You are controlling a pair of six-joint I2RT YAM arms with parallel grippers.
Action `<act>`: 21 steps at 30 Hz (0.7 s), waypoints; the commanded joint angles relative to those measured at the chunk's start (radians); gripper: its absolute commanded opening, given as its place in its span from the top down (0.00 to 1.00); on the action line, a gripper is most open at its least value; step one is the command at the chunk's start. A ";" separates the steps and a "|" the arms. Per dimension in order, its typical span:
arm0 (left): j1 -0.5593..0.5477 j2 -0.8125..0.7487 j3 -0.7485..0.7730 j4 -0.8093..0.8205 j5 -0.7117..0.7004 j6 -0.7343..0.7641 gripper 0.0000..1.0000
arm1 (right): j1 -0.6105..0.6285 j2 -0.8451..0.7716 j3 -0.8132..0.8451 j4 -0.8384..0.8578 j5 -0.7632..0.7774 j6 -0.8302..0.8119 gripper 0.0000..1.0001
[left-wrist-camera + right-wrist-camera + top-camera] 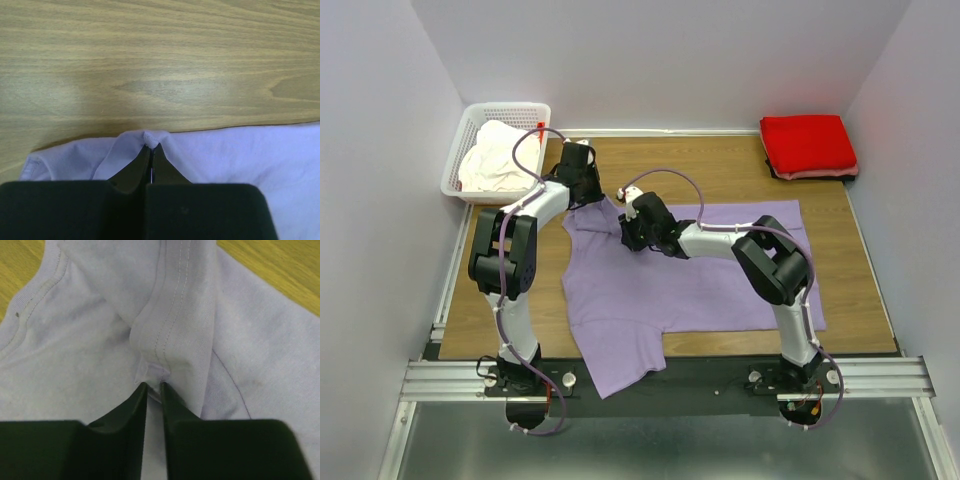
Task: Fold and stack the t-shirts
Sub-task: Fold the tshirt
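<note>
The lavender-purple t-shirt (660,290) lies spread on the wooden table, one part hanging over the near edge. My left gripper (582,192) is shut on a pinch of its far edge (152,137). My right gripper (632,232) is closing on a fold of its hemmed cloth (167,347) near the collar. The red t-shirt (808,145) lies folded at the far right corner. The cream-white t-shirt (498,160) lies crumpled in the basket.
A white lattice basket (470,130) stands at the far left corner. Bare wooden table (700,165) runs along the far side between basket and red shirt. White walls close in on three sides.
</note>
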 commanded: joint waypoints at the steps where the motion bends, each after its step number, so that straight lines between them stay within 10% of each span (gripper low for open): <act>1: 0.000 -0.021 -0.019 0.001 -0.011 0.016 1.00 | 0.010 0.027 0.002 0.014 0.041 0.001 0.79; 5: -0.001 -0.029 -0.027 0.004 -0.011 0.015 1.00 | 0.011 0.025 0.007 0.014 0.052 0.008 1.00; 21: 0.000 -0.190 -0.082 -0.056 0.000 0.001 1.00 | 0.010 -0.160 -0.033 -0.097 -0.009 -0.018 0.99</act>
